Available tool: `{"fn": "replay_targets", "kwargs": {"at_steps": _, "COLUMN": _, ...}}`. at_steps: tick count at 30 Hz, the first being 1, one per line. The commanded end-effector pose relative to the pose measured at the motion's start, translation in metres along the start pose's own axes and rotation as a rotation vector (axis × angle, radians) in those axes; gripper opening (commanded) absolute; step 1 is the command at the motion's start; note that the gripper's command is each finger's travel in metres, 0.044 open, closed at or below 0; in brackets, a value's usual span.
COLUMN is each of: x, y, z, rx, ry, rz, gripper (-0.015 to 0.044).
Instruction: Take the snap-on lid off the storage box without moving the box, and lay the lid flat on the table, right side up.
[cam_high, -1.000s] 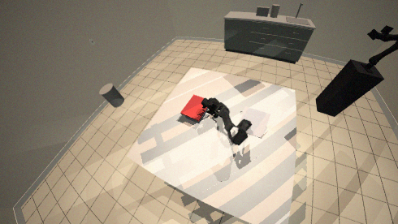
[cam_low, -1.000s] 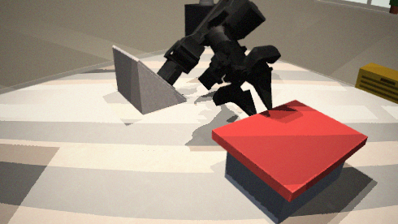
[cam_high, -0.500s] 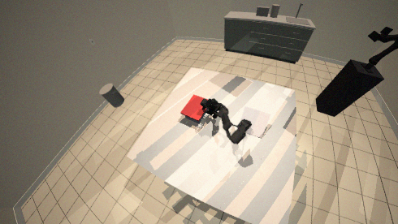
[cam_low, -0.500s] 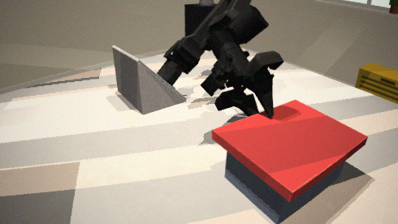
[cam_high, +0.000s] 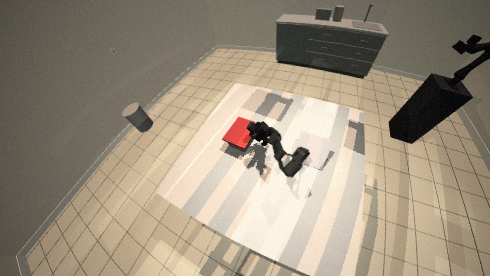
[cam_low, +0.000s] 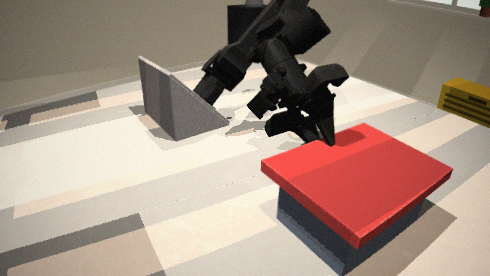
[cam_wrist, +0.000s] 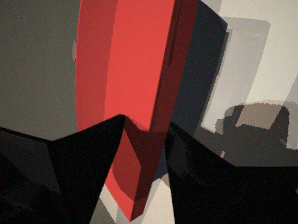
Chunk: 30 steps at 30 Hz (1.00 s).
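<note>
The red lid (cam_high: 237, 132) (cam_low: 370, 185) (cam_wrist: 135, 60) lies level on top of the dark blue-grey storage box (cam_low: 320, 230) (cam_wrist: 200, 65), which stands on the pale striped table (cam_high: 200, 200). Its rim overhangs the box walls. My gripper (cam_high: 251, 133) (cam_low: 324, 142) (cam_wrist: 145, 123) is shut on the lid's edge, on the side facing the arm. In the wrist view one finger is over the lid's top face and the other is on the underside, beside the box wall. The far fingertip is partly hidden in the exterior view.
A grey wedge-shaped panel (cam_low: 170, 100) stands upright near the arm's base. A yellow slotted box (cam_low: 467, 100) is beyond the lid to the right. A grey cylinder (cam_high: 137, 117), a black pedestal (cam_high: 430, 110) and a cabinet (cam_high: 327, 47) stand away from the table.
</note>
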<state>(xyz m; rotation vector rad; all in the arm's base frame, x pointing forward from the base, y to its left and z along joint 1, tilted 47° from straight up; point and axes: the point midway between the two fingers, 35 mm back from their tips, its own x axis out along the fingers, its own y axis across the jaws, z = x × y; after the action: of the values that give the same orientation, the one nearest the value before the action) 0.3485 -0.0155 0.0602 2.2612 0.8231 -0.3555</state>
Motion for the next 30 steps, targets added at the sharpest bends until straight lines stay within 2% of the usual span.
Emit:
{"fn": "replay_targets", "kwargs": {"at_steps": 1, "x": -0.0002, "y": 0.0, "z": 0.0, "rx": 0.0, "ry": 0.0, "rz": 0.0, "gripper": 0.0}}
{"fn": "replay_targets", "kwargs": {"at_steps": 30, "x": -0.0045, "y": 0.004, "z": 0.0003, "rx": 0.0, "ry": 0.0, "rz": 0.0, "gripper": 0.0}}
